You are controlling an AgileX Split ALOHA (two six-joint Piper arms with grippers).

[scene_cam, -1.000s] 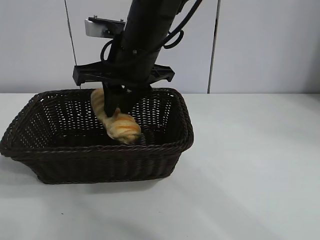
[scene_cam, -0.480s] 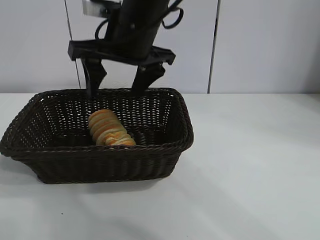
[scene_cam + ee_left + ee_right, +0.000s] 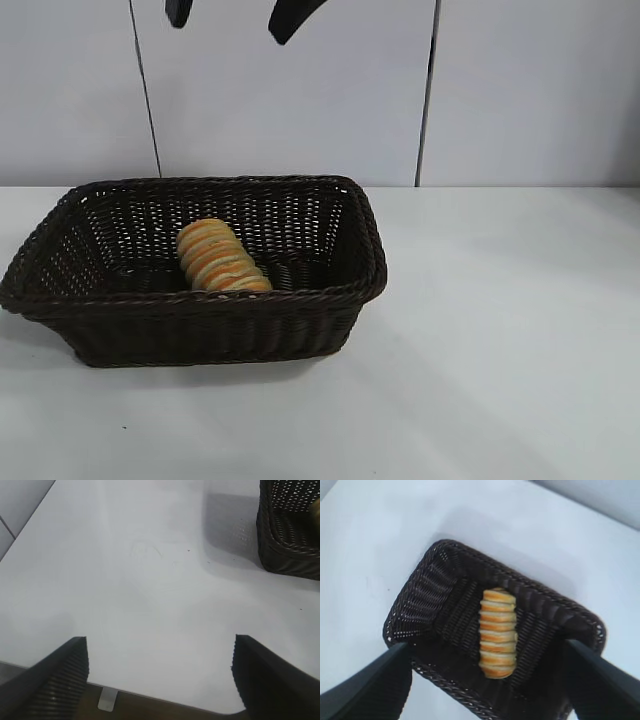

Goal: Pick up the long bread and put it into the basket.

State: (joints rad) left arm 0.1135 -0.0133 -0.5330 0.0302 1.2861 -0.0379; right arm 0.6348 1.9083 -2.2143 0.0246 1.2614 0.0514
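Note:
The long bread (image 3: pixel 220 258), golden-tan with orange stripes, lies inside the dark brown wicker basket (image 3: pixel 372 245) on its floor, near the middle. My right gripper (image 3: pixel 232 14) is open and empty, high above the basket, with only its fingertips showing at the top edge of the exterior view. In the right wrist view the gripper (image 3: pixel 486 650) looks straight down on the bread (image 3: pixel 497 630) in the basket (image 3: pixel 420 580). My left gripper (image 3: pixel 160 645) is open and empty over the bare table, away from a corner of the basket (image 3: pixel 290 555).
The basket stands on a white table (image 3: pixel 500 330) before a pale panelled wall. The table's edge (image 3: pixel 165 700) runs just under my left gripper.
The right gripper let go of the bread, which dropped to the basket floor. The gripper then rose open, almost out of the exterior view.

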